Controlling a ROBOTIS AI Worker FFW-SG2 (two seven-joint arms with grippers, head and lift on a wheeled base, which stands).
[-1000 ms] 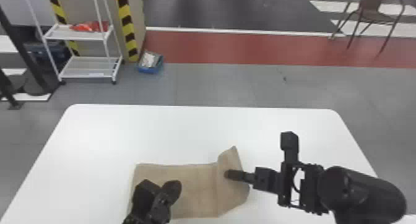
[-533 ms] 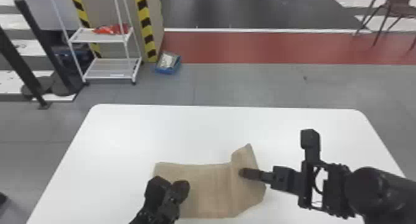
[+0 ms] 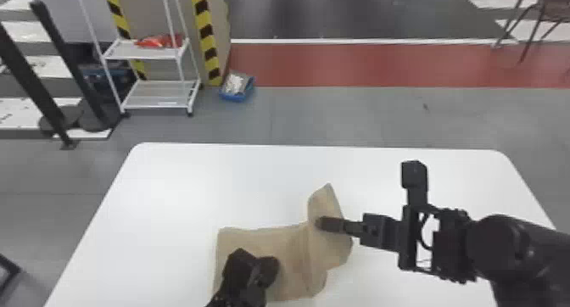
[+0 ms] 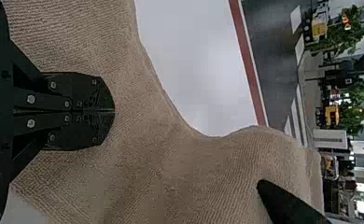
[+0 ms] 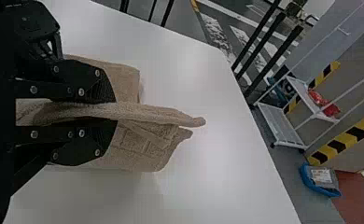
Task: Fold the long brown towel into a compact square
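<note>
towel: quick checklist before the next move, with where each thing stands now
1. Right gripper has a fold of the towel between its fingers: ok.
2. Left gripper shut, over the towel's left part: ok.
3. Left gripper pressing the cloth down: cannot tell.
4. Towel inside the far edge of the table: ok.
5. Right end lying flat: not ok, it is raised where the right gripper pinches it.
6. Towel folded into a compact square: not ok.
</note>
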